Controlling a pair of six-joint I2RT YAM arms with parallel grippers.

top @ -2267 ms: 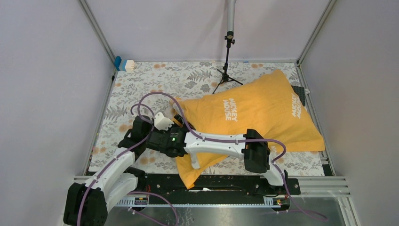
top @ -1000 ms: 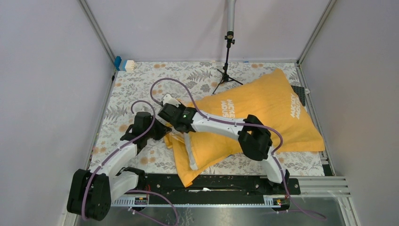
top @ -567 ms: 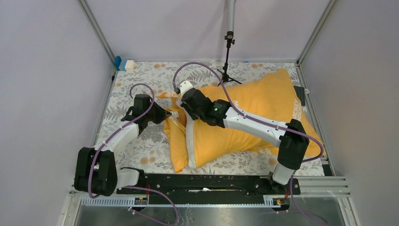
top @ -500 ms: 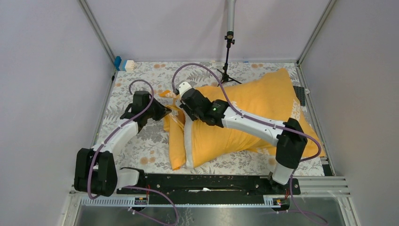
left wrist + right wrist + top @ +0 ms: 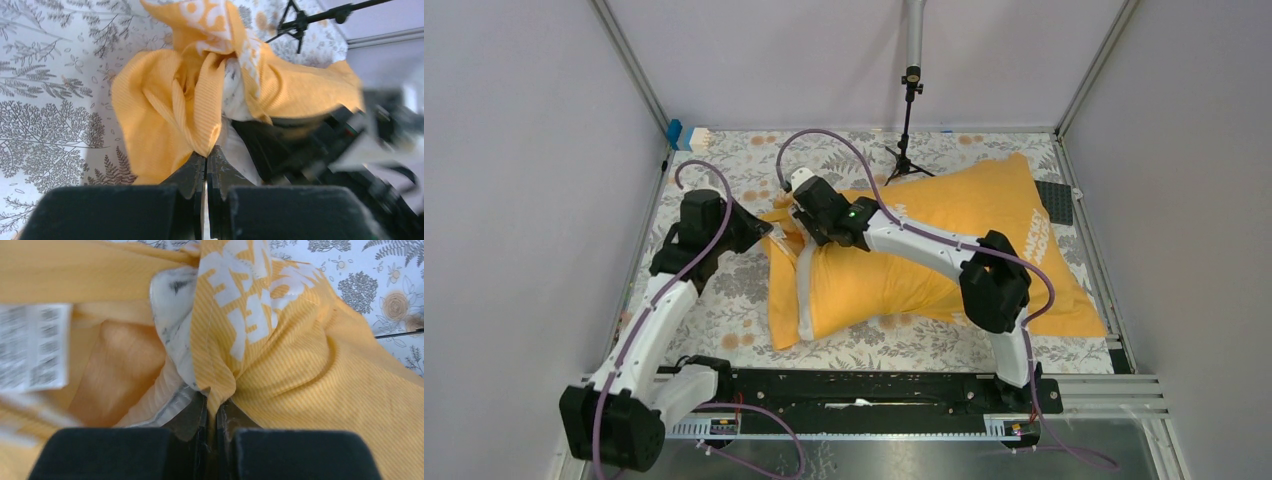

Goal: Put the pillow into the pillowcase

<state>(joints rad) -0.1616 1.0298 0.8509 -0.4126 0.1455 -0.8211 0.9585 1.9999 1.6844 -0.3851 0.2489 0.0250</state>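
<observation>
Arms outstretched, left hand (image 5: 206, 156) and right hand (image 5: 212, 401) tight on pillowcase (image 5: 986, 202) mouth.

Right half filled by pillowcase (image 5: 944, 235) bulk; tripod (image 5: 906, 155) blocks far edge; table (image 5: 734, 155) far-left open

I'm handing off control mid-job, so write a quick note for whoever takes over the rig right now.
Left pincer: shut on the pillowcase rim, at its open end.
Right pincer: shut on the same rim, close by.
Pillow: mostly inside the case; a white edge shows at the opening.
Left to do: pull the rim over that edge, then let go.
</observation>
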